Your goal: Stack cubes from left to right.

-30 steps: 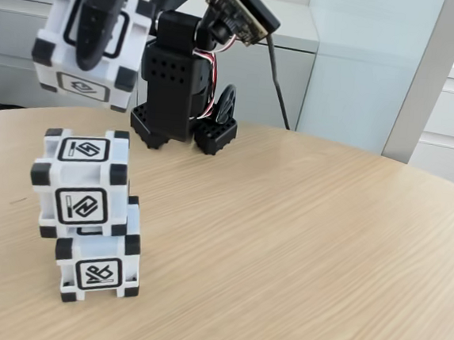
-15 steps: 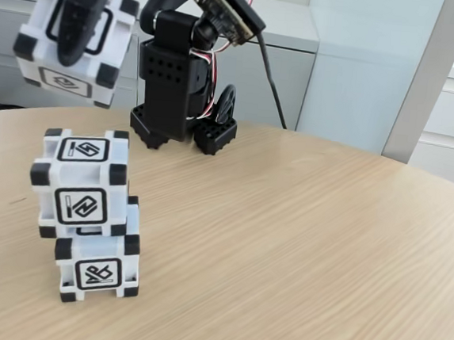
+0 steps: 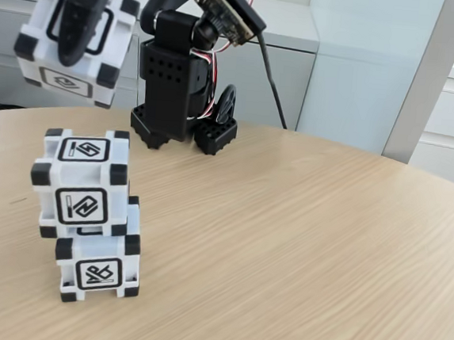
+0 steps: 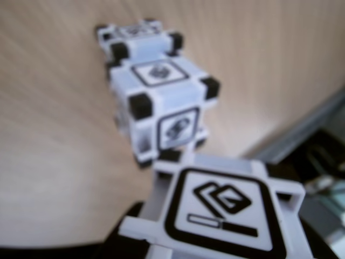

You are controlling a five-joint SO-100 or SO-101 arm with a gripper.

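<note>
White plastic, black-cornered, the held cube (image 3: 73,33) hangs clamped in the gripper (image 3: 84,34) high above the wooden tabletop (image 3: 300,248). Below it, the upper cube (image 3: 80,181) sits offset atop the bottom cube (image 3: 99,262), near the arm's black base (image 3: 178,94).

Smooth plastic cubes (image 3: 82,193), a matt black plastic arm (image 3: 175,78), a wood-grain table (image 3: 300,248).

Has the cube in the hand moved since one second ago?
Yes. In the fixed view the held cube has gone up and left, away from the arm's black base, which stayed put.
</note>
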